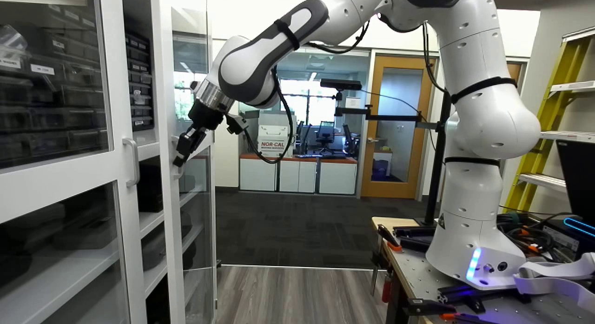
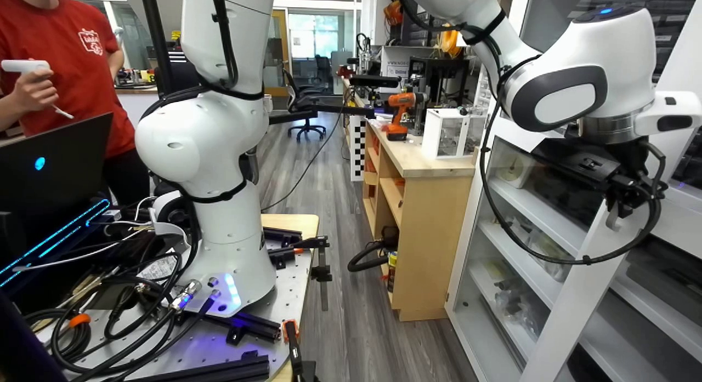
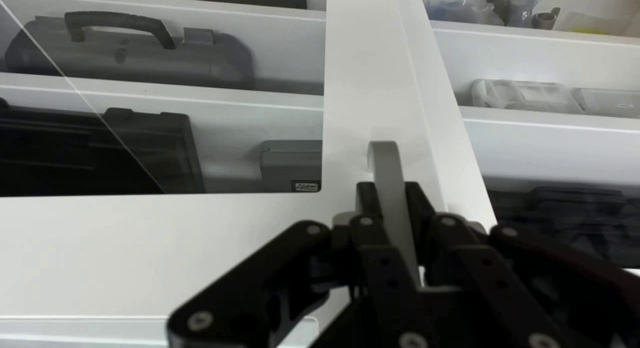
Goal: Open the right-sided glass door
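Note:
A vertical grey door handle (image 3: 386, 161) stands on the white frame (image 3: 367, 88) of a glass cabinet door. In the wrist view my gripper (image 3: 392, 188) has one black finger on each side of the handle, both close against it. In an exterior view my gripper (image 1: 179, 160) is at the handle, and a lower bit of the handle (image 1: 178, 174) shows under it. My gripper also shows in an exterior view (image 2: 625, 198), with its tips partly hidden by cable. How far the held door stands open I cannot tell.
Another white-framed door with its own handle (image 1: 132, 161) stands nearer in an exterior view. Cabinet shelves hold cases, such as a grey toolbox (image 3: 130, 56). A black cable (image 2: 493, 206) loops below the wrist. A wooden bench (image 2: 428, 234) stands beside the cabinet. A person (image 2: 66, 80) stands behind the laptop.

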Controlling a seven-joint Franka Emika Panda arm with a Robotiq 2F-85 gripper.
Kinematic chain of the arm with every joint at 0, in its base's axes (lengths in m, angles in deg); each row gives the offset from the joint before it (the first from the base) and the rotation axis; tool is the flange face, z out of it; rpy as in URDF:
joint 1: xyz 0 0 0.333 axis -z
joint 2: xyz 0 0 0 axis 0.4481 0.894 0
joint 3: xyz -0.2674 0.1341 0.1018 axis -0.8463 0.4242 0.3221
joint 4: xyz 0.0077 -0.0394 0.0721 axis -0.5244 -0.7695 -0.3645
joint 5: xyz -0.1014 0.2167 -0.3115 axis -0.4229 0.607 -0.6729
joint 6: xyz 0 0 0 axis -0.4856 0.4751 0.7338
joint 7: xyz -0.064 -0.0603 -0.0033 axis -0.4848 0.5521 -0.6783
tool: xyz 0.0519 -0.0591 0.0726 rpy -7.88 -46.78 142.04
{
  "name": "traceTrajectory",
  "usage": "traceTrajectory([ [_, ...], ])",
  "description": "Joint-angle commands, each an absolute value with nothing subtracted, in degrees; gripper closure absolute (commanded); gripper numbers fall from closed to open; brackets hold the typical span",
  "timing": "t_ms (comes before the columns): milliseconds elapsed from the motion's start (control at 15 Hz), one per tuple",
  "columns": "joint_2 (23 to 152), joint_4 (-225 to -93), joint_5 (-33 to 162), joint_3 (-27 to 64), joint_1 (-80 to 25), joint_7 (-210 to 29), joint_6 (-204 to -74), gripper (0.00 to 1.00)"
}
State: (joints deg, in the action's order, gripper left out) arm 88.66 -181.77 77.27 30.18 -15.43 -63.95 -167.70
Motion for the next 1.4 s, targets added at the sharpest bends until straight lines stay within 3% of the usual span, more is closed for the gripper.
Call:
traceTrajectory([
  [0, 81.96, -186.46, 78.92, 29.76, -12.16, -60.13, -165.35, 0.95],
  [1200, 68.58, -199.21, 86.63, 18.88, -13.44, -46.10, -157.38, 0.95],
  [1267, 67.76, -199.66, 86.48, 18.04, -13.57, -45.98, -156.05, 0.59],
  [1333, 66.78, -200.22, 84.42, 17.08, -13.66, -46.31, -154.80, 0.58],
])
